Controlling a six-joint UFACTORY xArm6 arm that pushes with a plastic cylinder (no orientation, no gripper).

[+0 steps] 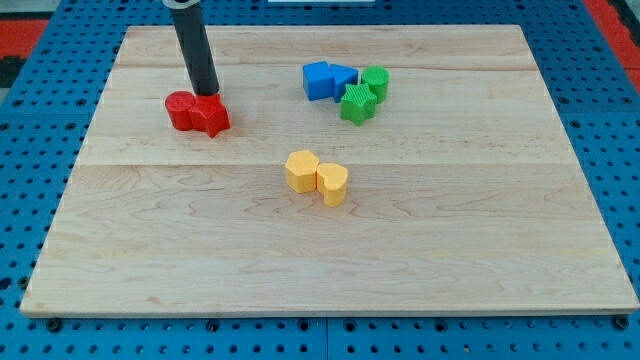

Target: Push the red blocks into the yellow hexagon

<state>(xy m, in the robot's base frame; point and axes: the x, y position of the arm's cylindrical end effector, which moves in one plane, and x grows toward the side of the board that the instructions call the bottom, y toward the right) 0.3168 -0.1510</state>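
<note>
A pale wooden surface (330, 260) is lying on a blue perforated base (20, 150), and its part nearest the view's bottom is carrying no blocks. A little farther up, near the middle of the surface, two yellow blocks are sitting touching each other: the yellow hexagon (301, 170) on the view's left and a yellow heart-shaped block (333, 184) on its right. Farther up and well apart to the view's left, two red blocks are resting pressed together, a rounded red block (181, 109) on the left and a red star-like block (211, 116) on the right. The arm is ending in a straight dark rod (196, 45) rather than a hand, so nothing is opening, closing or being held. The rod is coming down from the view's top, and its tip (205, 92) is meeting the surface just behind the red pair, touching or nearly touching their far edge. Farthest up, toward the view's right of centre, a cluster is sitting close together: a blue cube-like block (319, 80), a second blue block (343, 75), a green star-like block (357, 103) and a green rounded block (376, 80).
</note>
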